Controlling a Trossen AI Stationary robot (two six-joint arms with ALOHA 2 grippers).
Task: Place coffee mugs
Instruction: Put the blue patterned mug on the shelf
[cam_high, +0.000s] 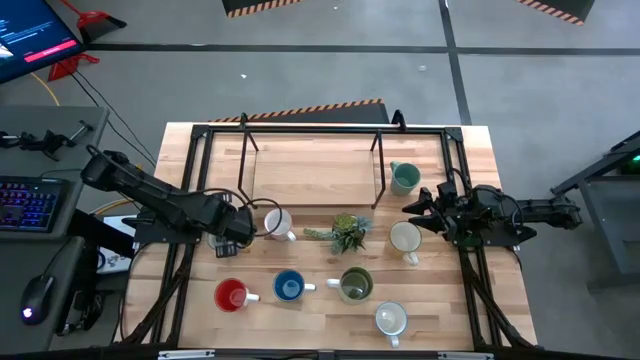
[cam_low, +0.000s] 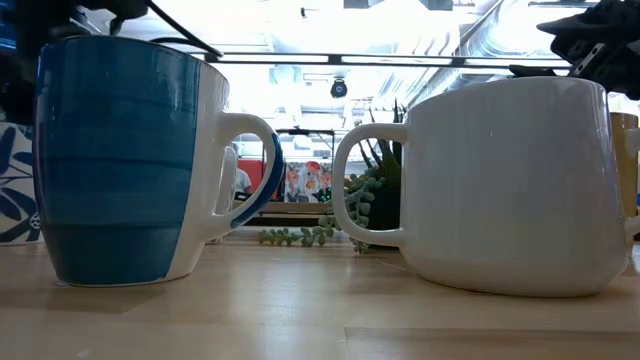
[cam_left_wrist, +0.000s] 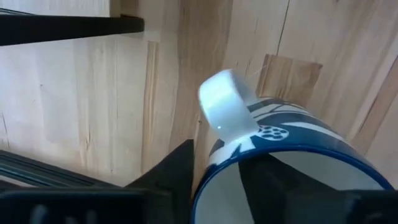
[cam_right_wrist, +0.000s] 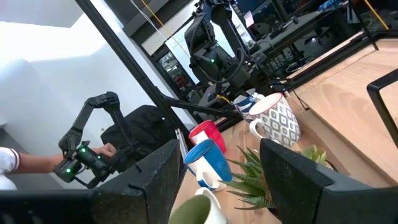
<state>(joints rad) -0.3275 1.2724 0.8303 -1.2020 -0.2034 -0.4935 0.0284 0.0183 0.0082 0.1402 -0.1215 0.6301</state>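
Note:
A white mug with a dark blue pattern (cam_left_wrist: 292, 134) stands on the table at centre left, its handle (cam_left_wrist: 227, 102) turned away from the wrist. My left gripper (cam_high: 232, 232) (cam_left_wrist: 221, 160) points down over its rim, one finger inside and one outside. Other mugs stand upright on the table: patterned white (cam_high: 278, 222), red (cam_high: 231, 295), blue (cam_high: 289, 287), olive (cam_high: 356, 285), teal (cam_high: 404, 177) and two white ones (cam_high: 405, 238) (cam_high: 391, 319). My right gripper (cam_high: 413, 212) (cam_right_wrist: 227, 186) waits open at the right, held level, touching nothing. My left gripper comes at the blue-patterned mug from above, at the rim (cam_left_wrist: 208, 168) beside the handle. One finger (cam_left_wrist: 177, 171) stands outside the wall and the other (cam_left_wrist: 270, 183) inside the mug. A strip of inner wall shows beside the inner finger; whether the fingers touch the wall I cannot tell. The mug rests on the table.
A black metal frame (cam_high: 320, 128) surrounds a raised wooden board (cam_high: 315, 170) at the table's far side. A small spiky green plant (cam_high: 345, 233) sits in the middle between the mugs. Bare wood lies along the near left edge and between the two mug rows.

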